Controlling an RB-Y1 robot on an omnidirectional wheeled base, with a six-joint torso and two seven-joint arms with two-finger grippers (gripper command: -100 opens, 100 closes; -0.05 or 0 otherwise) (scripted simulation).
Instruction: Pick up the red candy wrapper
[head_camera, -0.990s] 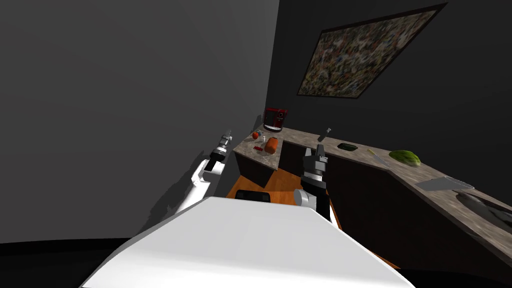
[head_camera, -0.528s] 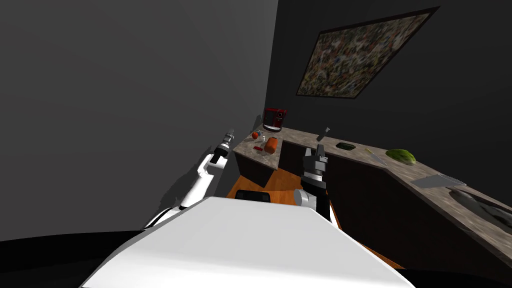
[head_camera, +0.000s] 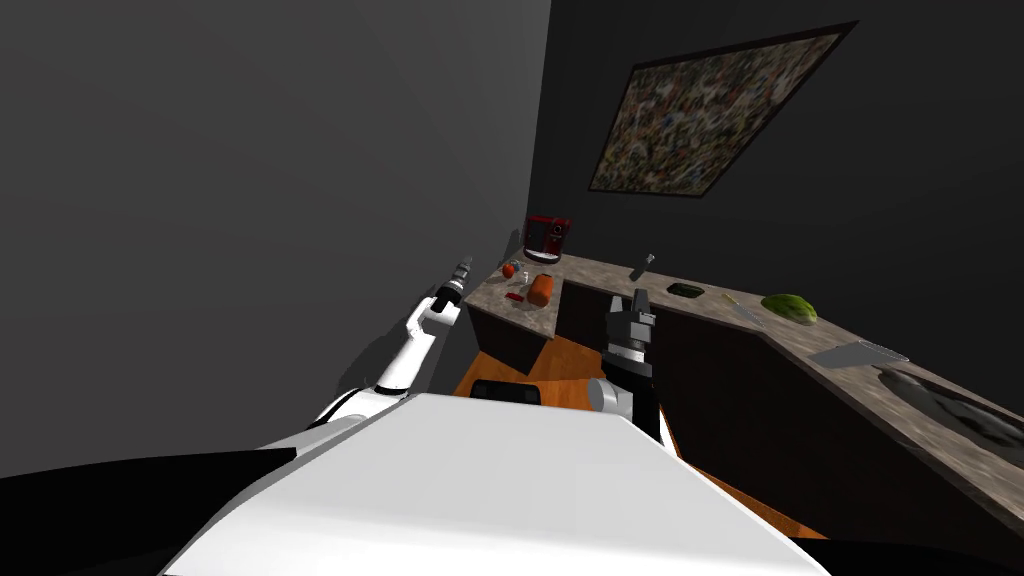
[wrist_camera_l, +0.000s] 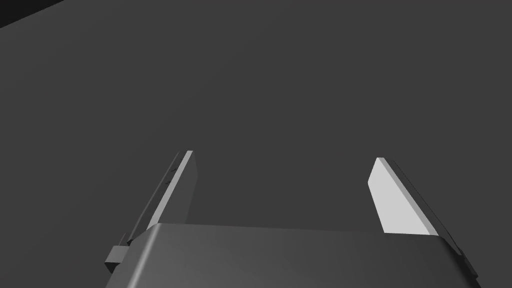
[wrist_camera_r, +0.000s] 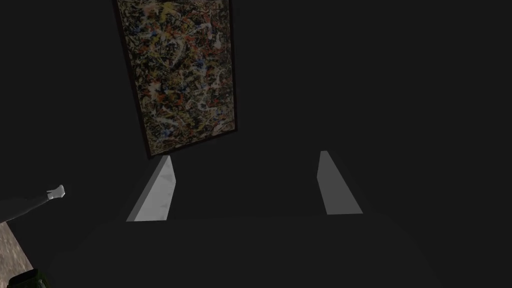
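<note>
The red candy wrapper (head_camera: 516, 297) is a small flat red piece lying on the speckled stone counter (head_camera: 500, 303), between a tomato (head_camera: 509, 270) and an orange jar-like object (head_camera: 541, 289). My left gripper (head_camera: 462, 266) is raised beside the dark wall, just left of the counter's end and short of the wrapper. In the left wrist view the left gripper (wrist_camera_l: 283, 155) is open before a flat dark grey wall. My right gripper (head_camera: 640, 300) is held upright in front of the counter's inner corner, and its wrist view shows the right gripper (wrist_camera_r: 245, 154) open and empty.
A red coffee machine (head_camera: 548, 238) stands at the counter's back corner. Along the right run of counter lie a dark dish (head_camera: 685, 290), a knife (head_camera: 745, 311), a green lettuce (head_camera: 789, 307) and a grey cleaver (head_camera: 860, 352). Orange floor (head_camera: 520, 365) lies below.
My left arm has stretched further forward, its gripper rising a little toward the counter's end. The head view has shifted slightly. The right arm has kept still.
</note>
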